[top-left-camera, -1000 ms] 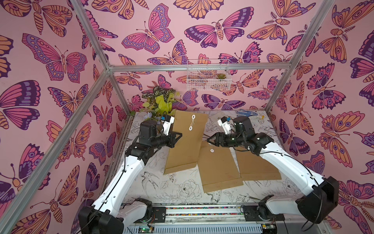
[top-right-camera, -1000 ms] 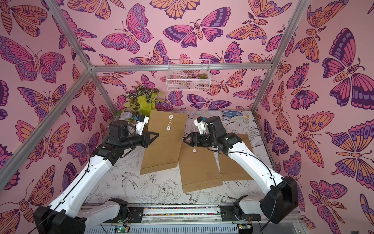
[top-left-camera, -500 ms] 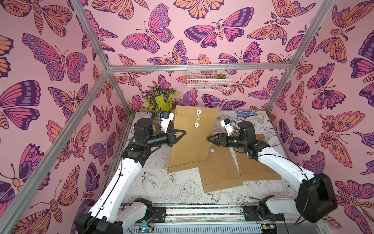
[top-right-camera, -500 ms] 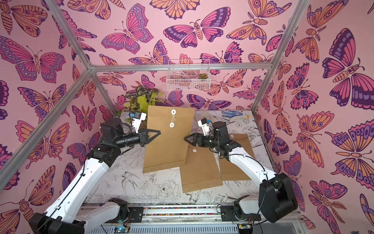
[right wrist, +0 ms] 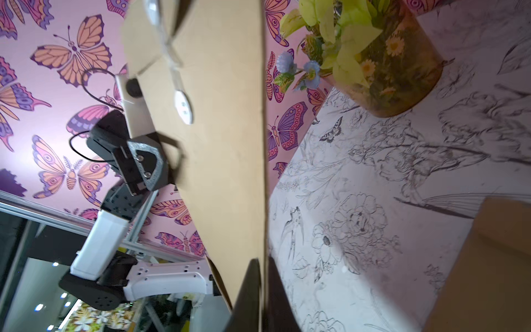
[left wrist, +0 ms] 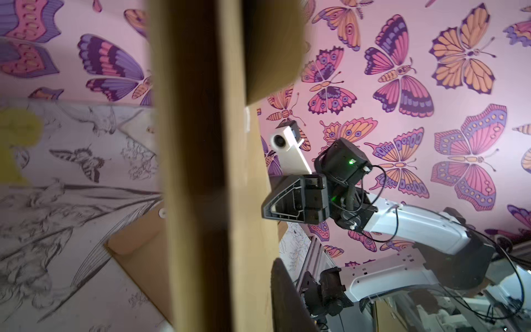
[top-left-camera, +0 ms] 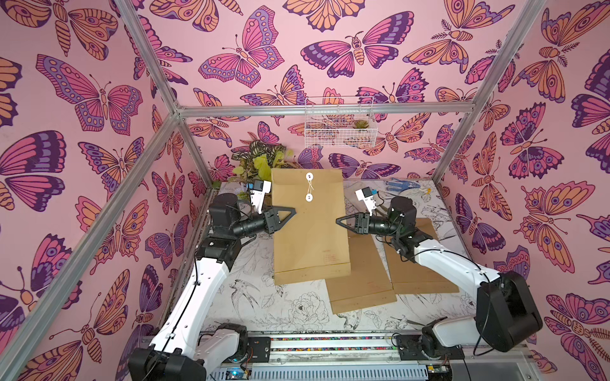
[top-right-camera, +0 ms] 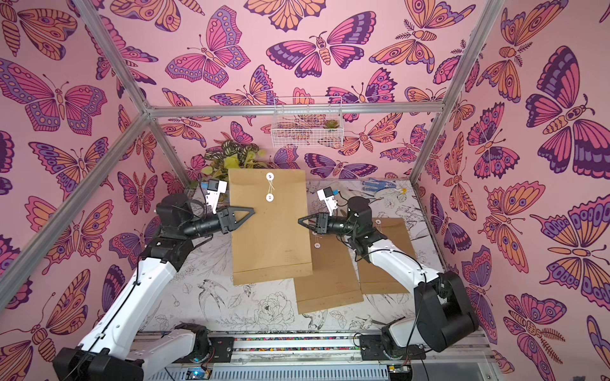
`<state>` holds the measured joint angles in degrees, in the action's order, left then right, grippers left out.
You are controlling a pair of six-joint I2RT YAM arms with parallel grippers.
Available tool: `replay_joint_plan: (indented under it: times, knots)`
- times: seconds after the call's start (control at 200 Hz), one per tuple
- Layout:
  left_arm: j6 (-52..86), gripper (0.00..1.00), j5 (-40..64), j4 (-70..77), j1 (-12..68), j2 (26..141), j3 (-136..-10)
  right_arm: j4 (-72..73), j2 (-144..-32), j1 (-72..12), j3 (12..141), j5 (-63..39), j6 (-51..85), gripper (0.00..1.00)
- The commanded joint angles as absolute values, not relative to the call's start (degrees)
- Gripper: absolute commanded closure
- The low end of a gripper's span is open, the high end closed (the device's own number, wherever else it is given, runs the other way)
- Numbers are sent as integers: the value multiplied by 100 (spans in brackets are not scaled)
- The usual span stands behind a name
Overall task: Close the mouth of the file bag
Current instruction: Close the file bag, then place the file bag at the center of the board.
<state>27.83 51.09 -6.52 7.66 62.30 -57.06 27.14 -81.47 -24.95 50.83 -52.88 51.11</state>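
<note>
The file bag [top-left-camera: 308,231] — a plain brown paper envelope — hangs upright in mid-air above the table [top-left-camera: 264,297], mouth uppermost, flap folded over. Two white round discs [top-left-camera: 309,176] sit near its top, a thin string [top-left-camera: 309,187] running between them.

file bag [top-left-camera: 308,231]: brown kraft paper, matt, smooth; closure discs [top-left-camera: 309,197] white and smooth, material unclear; string [top-left-camera: 309,188] thin pale thread. spare bags [top-left-camera: 359,280]: same matt paper. table cover [top-left-camera: 264,297]: matt printed sheet. frame bars [top-left-camera: 323,110]: bare brushed metal. basket [top-left-camera: 340,132]: white-coated wire. arm shells [top-left-camera: 203,290]: glossy white plastic. left gripper [top-left-camera: 293,210], right gripper [top-left-camera: 338,219]: matt black plastic
</note>
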Motion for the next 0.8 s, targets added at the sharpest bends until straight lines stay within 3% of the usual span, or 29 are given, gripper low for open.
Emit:
replay_joint_plan:
  times: [0.0,0.15,0.265,0.461,0.626,0.791]
  knots:
    - [2434,65,4332,-1629,581,5906,-5504,3048,-8143,-2715,5017,-5054,5577,100]
    - [1779,53,2203,-3338,194,5278,-5511,2703,-8168,-3095,4710,-4487,5855,100]
    - [1531,49,1407,-3888,97,4893,-5437,2612,-8347,-3508,4421,-4028,6226,100]
    - [1492,46,1597,-3959,109,4560,-5292,1309,-9480,-4414,4941,-2705,5868,100]
    - [1552,45,1770,-3934,335,4536,-5206,1346,-10856,-4859,5835,-1949,6465,100]
    - [1607,44,1609,-3789,627,4400,-5009,434,-11143,-4923,6356,-1555,6174,100]
